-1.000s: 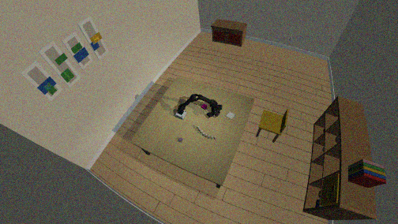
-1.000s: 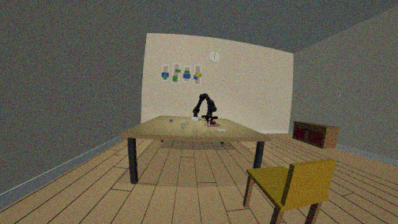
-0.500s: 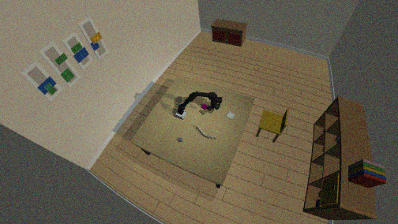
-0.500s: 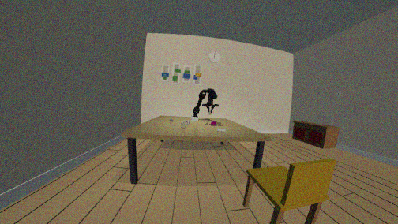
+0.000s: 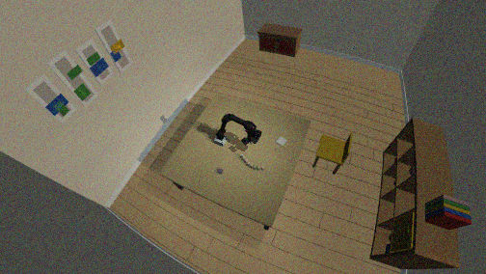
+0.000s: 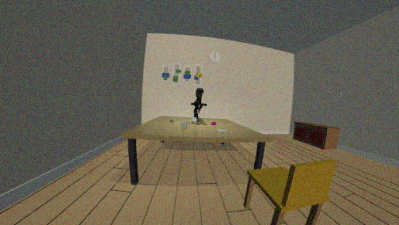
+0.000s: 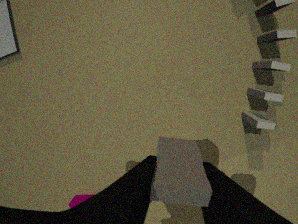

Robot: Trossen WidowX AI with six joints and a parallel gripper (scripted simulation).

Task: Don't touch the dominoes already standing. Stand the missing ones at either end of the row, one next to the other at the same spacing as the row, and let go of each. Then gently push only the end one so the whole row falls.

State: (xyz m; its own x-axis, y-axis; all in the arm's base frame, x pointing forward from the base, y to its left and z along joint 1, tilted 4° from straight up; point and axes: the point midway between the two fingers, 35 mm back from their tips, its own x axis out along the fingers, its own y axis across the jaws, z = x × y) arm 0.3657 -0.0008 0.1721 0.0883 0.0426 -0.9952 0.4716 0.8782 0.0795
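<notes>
The bench point(image 5: 231, 193) point(image 6: 198, 132) stands on a plank floor, a yellow chair point(image 5: 333, 149) point(image 6: 309, 186) beyond one edge. The pincer point(image 5: 247, 141) point(image 7: 180, 167) pinches a grey domino point(image 7: 182, 170) between its fingertips, apart from the curved row of standing dominoes point(image 5: 250, 164) point(image 7: 265, 95), whose near end lies toward the bench's middle.

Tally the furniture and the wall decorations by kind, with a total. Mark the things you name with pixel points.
Wooden table with dark legs point(image 5: 193, 169) point(image 6: 158, 132) point(image 7: 125, 75): 1
Yellow chair point(image 5: 332, 149) point(image 6: 310, 184): 1
Low brown cabinet with dark red front point(image 5: 280, 31) point(image 6: 332, 139): 1
Tall brown wooden bookshelf point(image 5: 431, 159): 1
White-bordered rectangular pictures point(image 5: 82, 92) point(image 6: 187, 76): 4
Round white clock point(image 6: 214, 57): 1
Total: 9
</notes>
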